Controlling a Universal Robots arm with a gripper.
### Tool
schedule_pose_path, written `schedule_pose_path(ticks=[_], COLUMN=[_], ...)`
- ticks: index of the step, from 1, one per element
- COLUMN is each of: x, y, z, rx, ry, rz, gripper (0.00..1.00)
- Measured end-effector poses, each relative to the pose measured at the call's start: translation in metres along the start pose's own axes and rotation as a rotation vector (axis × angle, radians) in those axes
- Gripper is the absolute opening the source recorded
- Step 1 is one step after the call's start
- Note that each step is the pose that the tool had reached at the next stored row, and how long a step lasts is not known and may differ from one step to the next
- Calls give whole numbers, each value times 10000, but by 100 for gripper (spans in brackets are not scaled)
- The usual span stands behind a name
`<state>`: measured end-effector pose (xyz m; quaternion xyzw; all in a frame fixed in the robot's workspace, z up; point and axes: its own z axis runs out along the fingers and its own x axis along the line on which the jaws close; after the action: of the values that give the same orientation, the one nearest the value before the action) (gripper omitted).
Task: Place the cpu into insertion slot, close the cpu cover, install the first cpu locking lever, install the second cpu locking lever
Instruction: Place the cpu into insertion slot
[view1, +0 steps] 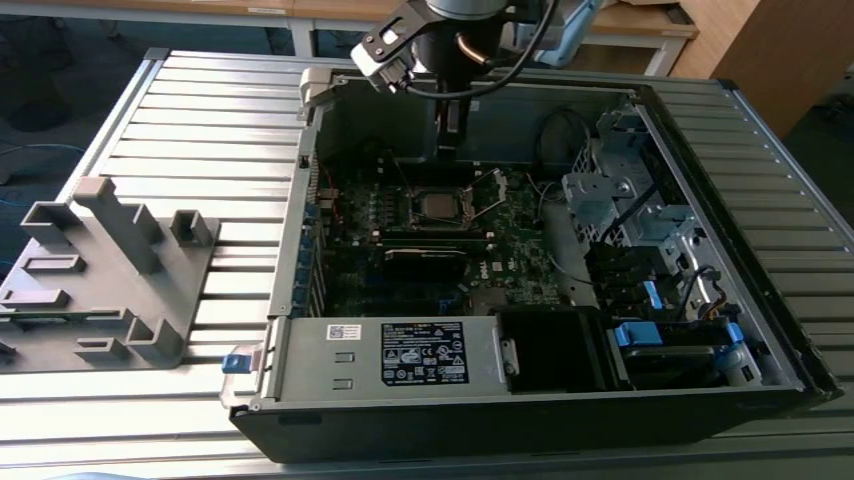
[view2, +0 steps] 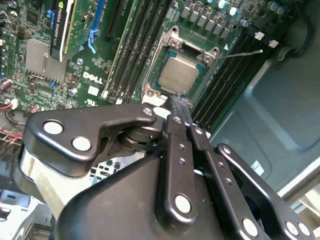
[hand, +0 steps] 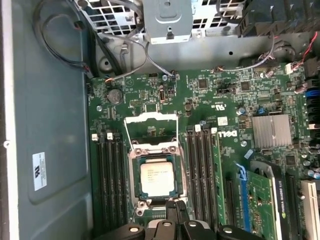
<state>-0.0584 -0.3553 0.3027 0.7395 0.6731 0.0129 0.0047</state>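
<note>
The cpu (hand: 156, 180) (view2: 178, 76), a silver-grey square chip, lies flat in the socket on the green motherboard; in the exterior view the socket (view1: 439, 206) sits mid-case. The cpu cover (hand: 150, 116) (view1: 489, 186) stands swung open beside the socket, away from the chip. A thin wire locking lever (view2: 241, 52) juts out free next to the socket. My gripper (view2: 180, 106) (hand: 176, 207) (view1: 447, 150) hovers a little above the socket's edge, close to the cpu. Its black fingers are shut together with nothing between them.
The open computer case (view1: 287, 250) lies on a slatted metal table. Memory slots (hand: 200, 165) flank the socket, with a heat sink (hand: 271, 131) and an expansion card (hand: 262, 200) beyond. Drive bays and cables (view1: 627, 210) fill the exterior view's right; a grey fixture (view1: 107, 270) stands left.
</note>
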Motion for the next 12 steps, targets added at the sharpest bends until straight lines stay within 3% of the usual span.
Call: schedule_pose_path(ticks=[7, 12], x=[0, -1], y=[0, -2], z=[19, 102], rx=[0, 2], ry=[1, 3], rz=[0, 0], gripper=[11, 11])
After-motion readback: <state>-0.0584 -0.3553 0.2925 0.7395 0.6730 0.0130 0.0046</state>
